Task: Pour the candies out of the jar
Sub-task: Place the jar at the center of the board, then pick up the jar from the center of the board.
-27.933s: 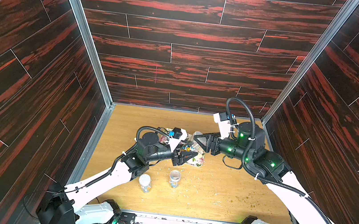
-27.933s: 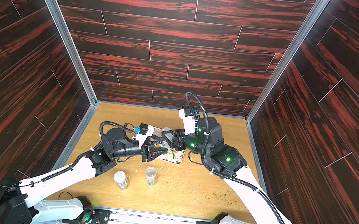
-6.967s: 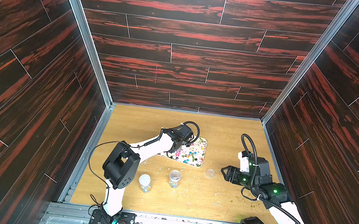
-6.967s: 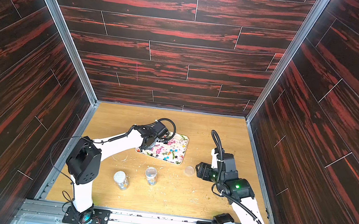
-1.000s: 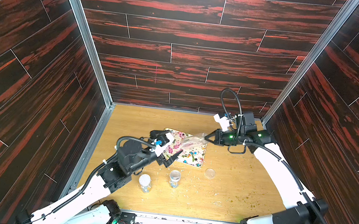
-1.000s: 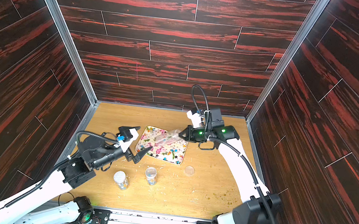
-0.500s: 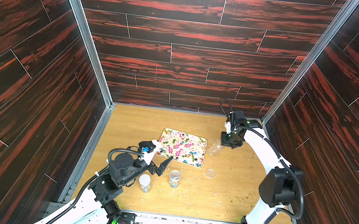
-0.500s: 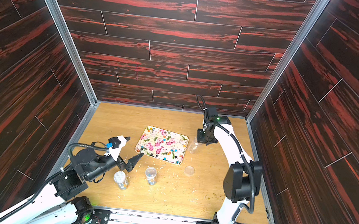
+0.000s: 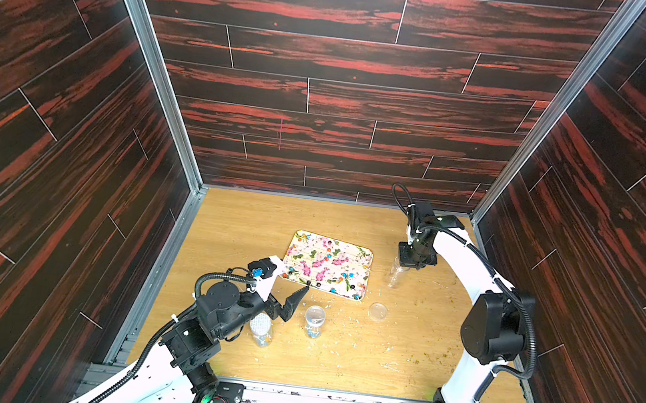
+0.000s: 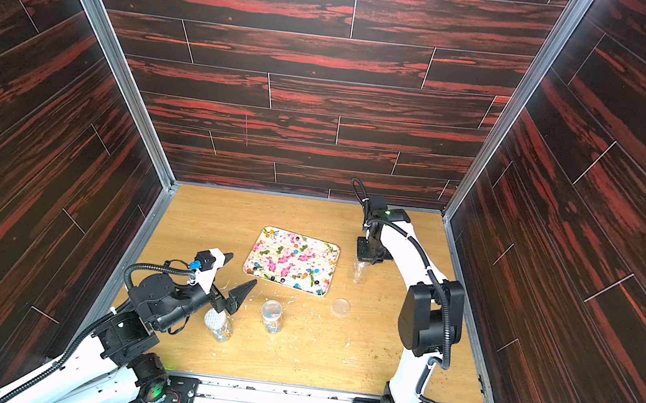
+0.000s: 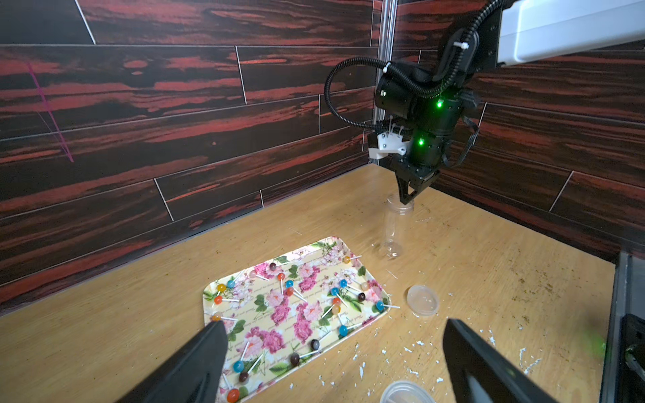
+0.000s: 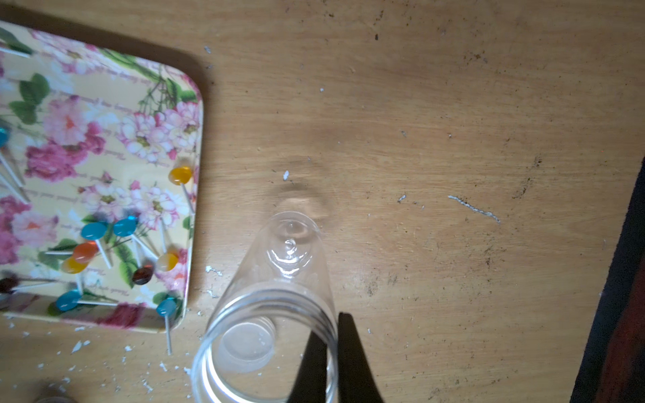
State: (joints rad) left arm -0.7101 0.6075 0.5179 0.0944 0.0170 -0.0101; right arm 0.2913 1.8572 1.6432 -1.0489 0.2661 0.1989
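My right fingers (image 12: 345, 338) are closed on the rim of the jar (image 12: 286, 265), one finger inside the mouth and one outside, pinching the clear wall between them. The jar is upright, mouth up, and empty (I can see straight down to its bare bottom). It is at the right side of the desk (image 9: 398, 358), just right of the tray (image 11: 279, 314), apart from it. Whether its base rests on the desk or sits just above it, I cannot tell.

My left fingers (image 11: 206, 356) are spread wide and hold nothing. They hang above the desk just near of the tray's near left corner, pointing toward the tray.

The candies (image 11: 343, 283) lie scattered across the tray: small round glossy sweets in blue, orange, yellow and dark brown, each on a thin pale stick. One stick pokes out over the tray's edge. The tray is rectangular with rounded corners, printed with pink flowers, and lies flat in the middle of the desk.

A round clear lid (image 11: 422, 300) lies flat on the desk, just beyond the tray's near right corner and near of the jar. Two more small clear jars (image 9: 314, 320) stand close to my left fingers, on the near side. Pale crumbs (image 11: 412, 371) speckle the wood around them.
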